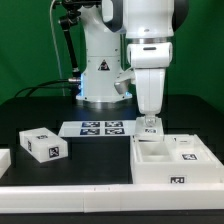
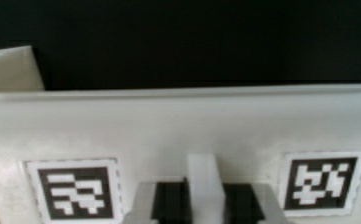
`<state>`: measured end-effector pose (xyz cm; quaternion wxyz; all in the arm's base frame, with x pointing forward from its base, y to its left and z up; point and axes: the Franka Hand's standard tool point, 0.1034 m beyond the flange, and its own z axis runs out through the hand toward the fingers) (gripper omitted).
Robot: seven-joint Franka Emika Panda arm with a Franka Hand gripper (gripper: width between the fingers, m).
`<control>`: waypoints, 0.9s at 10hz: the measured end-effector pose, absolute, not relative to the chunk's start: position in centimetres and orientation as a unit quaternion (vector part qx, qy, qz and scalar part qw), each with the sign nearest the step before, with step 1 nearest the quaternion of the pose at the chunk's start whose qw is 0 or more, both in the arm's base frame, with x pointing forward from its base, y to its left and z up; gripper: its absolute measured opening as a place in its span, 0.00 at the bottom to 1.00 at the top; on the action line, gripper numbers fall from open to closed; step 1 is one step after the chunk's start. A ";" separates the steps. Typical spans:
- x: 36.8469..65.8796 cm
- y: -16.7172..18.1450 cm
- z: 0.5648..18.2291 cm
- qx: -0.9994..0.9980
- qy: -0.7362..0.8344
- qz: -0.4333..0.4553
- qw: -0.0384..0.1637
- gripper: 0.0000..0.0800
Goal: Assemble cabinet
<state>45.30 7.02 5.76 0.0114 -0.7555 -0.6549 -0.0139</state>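
The cabinet point(image 1: 160, 172), a large white open shell with inner compartments and tags, lies at the exterior view's right near the table's front. My gripper point(image 1: 150, 127) points straight down at its back wall. In the wrist view a separate white panel point(image 2: 177, 125) fills the lower part of the frame, with one tag point(image 2: 74, 190) on one side of the jaws and another point(image 2: 319, 182) on the other. My gripper point(image 2: 203, 205) has its two dark fingers point(image 2: 166, 205) pressed on either side of a thin white rib of that panel.
A small white tagged block point(image 1: 41, 145) lies at the exterior view's left. The marker board point(image 1: 100, 128) lies behind, before the robot's base. Another white piece point(image 1: 3, 158) shows at the far left edge. A white rail point(image 1: 70, 190) runs along the front.
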 end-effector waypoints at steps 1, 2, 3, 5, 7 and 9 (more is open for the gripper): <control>45.4 6.9 5.7 -0.754 -0.657 -0.012 0.012 0.09; 45.4 6.8 5.7 -0.751 -0.660 -0.008 0.014 0.09; 45.4 6.8 5.7 -0.750 -0.661 -0.006 0.014 0.09; 45.4 6.8 5.8 -0.749 -0.663 -0.005 0.015 0.09; 45.5 6.7 5.8 -0.744 -0.668 -0.001 0.016 0.09; 45.4 6.7 5.7 -0.743 -0.669 -0.001 0.016 0.09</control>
